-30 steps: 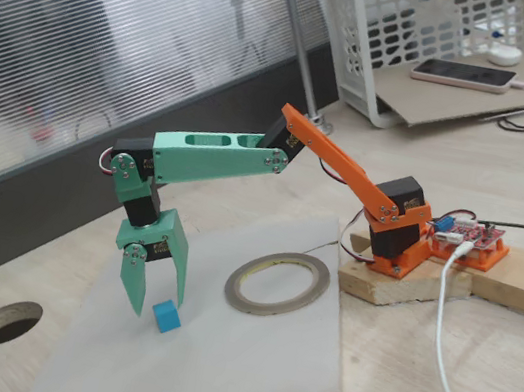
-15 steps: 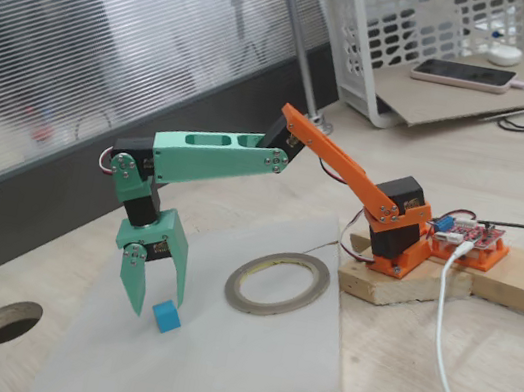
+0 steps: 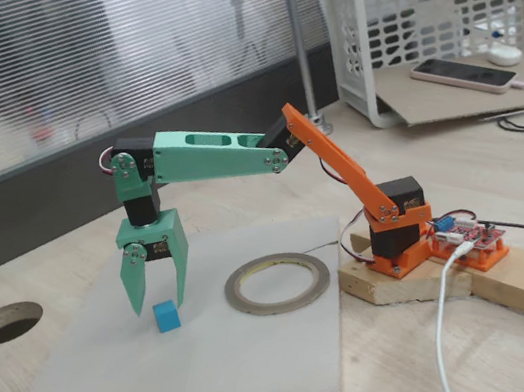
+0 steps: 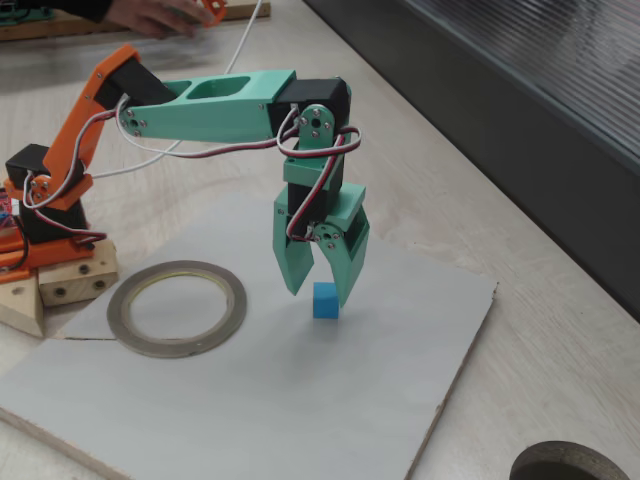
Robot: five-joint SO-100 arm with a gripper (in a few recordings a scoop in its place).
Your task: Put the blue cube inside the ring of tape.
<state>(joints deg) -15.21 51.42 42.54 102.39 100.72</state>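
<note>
Hovering with fingers apart over the one blue cube (image 3: 166,316) (image 4: 325,300): green hand (image 3: 156,306) (image 4: 318,290). Lying on the white board (image 3: 242,365) (image 4: 250,400), well apart from the single ring of tape (image 3: 277,283) (image 4: 177,307).

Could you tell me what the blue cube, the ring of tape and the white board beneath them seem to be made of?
Blue cube: probably matte plastic or foam; plain, even faces. Ring of tape: wound adhesive tape, grey-tan band, yellowish inner edge. White board: likely laminated chipboard, with a speckled raw edge under its smooth white top.
</note>
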